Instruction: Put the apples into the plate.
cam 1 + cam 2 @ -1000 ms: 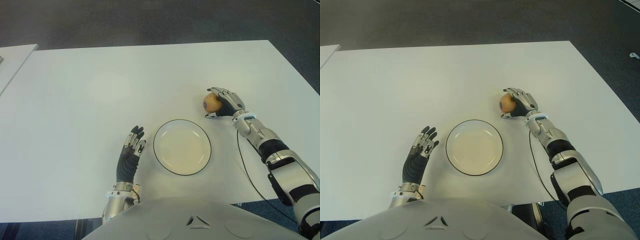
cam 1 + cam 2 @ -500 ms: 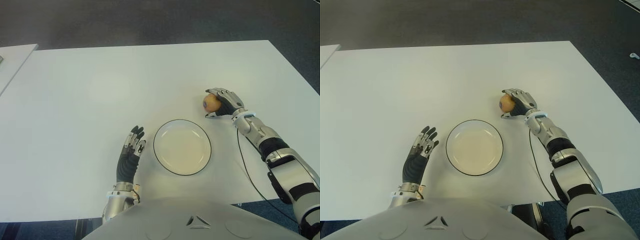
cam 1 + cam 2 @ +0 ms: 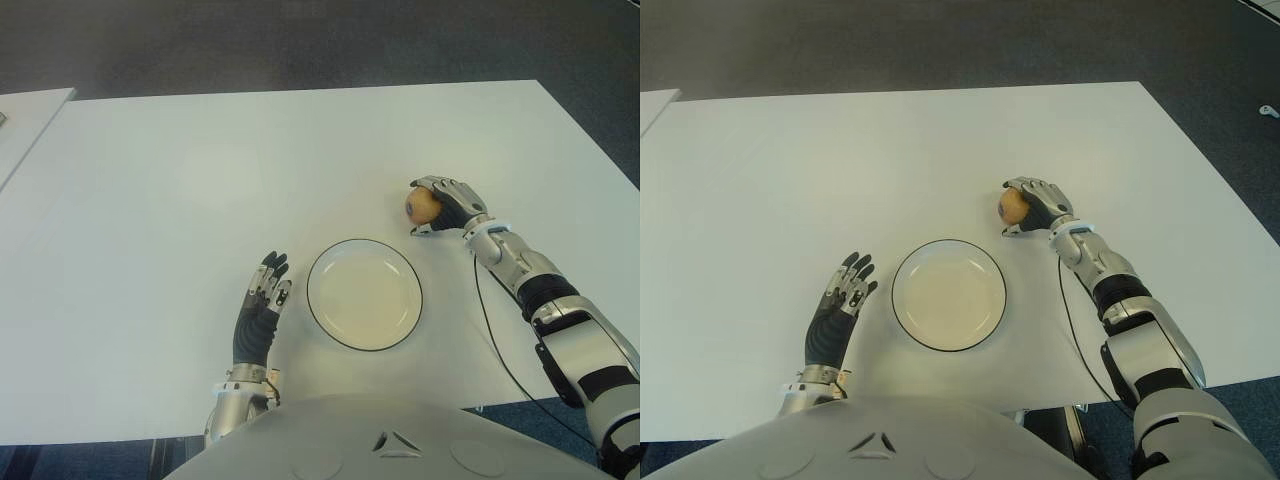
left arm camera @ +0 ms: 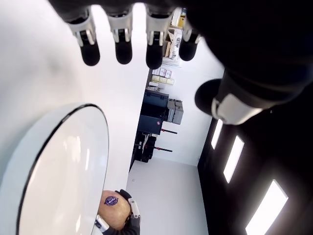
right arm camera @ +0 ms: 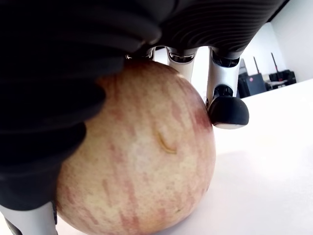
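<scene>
White table (image 3: 200, 150) on dark carpet floor (image 3: 300, 45) — second table (image 3: 25, 110) left.

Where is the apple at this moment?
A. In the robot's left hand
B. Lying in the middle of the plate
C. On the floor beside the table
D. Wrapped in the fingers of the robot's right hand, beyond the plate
D: the right hand curls around the apple beyond the still-empty plate; the left hand is open.

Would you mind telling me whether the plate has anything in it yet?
Empty: the plate shows only its bare inside. The one apple is beyond its rim, in the right hand.
</scene>
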Available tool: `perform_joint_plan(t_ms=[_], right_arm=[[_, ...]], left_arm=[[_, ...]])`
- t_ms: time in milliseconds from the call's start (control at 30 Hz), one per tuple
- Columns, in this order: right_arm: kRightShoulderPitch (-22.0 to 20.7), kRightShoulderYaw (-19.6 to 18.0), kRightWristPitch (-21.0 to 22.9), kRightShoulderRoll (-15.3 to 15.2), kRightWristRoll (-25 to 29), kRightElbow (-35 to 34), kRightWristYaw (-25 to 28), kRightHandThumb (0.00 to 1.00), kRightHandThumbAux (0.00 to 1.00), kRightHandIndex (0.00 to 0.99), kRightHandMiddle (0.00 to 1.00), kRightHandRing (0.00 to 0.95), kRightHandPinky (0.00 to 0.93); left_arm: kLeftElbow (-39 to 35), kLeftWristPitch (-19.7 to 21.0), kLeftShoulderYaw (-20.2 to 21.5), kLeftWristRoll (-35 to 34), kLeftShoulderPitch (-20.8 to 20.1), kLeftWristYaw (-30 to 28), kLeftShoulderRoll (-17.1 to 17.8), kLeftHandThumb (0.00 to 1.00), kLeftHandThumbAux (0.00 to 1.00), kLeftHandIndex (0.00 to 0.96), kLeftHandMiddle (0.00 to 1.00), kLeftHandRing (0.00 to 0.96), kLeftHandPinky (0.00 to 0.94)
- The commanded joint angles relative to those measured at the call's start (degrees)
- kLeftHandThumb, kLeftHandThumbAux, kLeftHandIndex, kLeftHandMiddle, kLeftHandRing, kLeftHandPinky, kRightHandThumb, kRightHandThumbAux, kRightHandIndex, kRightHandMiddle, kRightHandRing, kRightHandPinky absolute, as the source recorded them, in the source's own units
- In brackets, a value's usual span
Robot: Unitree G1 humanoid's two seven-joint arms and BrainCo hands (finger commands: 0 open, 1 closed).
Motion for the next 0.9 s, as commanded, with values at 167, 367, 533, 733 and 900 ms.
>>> perform_joint_plan(t_ms=[167, 367, 533, 733, 900], right_arm=[[1.13, -0.24, 1.3, 0.07, 0.12, -0.44, 1.98, 0.535, 0.779, 0.819, 0.924, 0.884, 0.882], [1.37, -0.34, 1.68, -0.04, -0.11, -1.13, 2.31, 0.535, 0.777, 0.816, 0.923, 0.884, 0.883], [1.4, -0.26, 1.5, -0.13, -0.21, -1.29, 2.45, 0.54, 0.778, 0.817, 0.923, 0.884, 0.883], [1.38, -0.17, 1.41, -0.22, -0.31, -1.52, 2.71, 0.555, 0.779, 0.821, 0.923, 0.884, 0.882], [1.37, -0.22, 1.65, -0.29, -0.34, -1.75, 2.91, 0.566, 0.776, 0.825, 0.918, 0.881, 0.878]], left_arm=[[-0.75, 0.06, -2.35, -0.18, 0.31, 0.36, -2.43, 0.274, 0.521, 0.098, 0.118, 0.097, 0.124], [-1.2, 0.33, -2.4, -0.28, 0.64, 0.46, -2.39, 0.272, 0.524, 0.089, 0.112, 0.09, 0.126], [-1.08, 0.29, -2.38, -0.41, 0.59, 0.43, -2.46, 0.267, 0.525, 0.081, 0.108, 0.09, 0.127], [-1.06, 0.39, -2.37, -0.99, 0.54, 0.16, -2.38, 0.264, 0.53, 0.079, 0.107, 0.09, 0.12], [-1.14, 0.36, -2.45, -0.84, 0.52, 0.18, -2.3, 0.262, 0.527, 0.075, 0.105, 0.088, 0.119]])
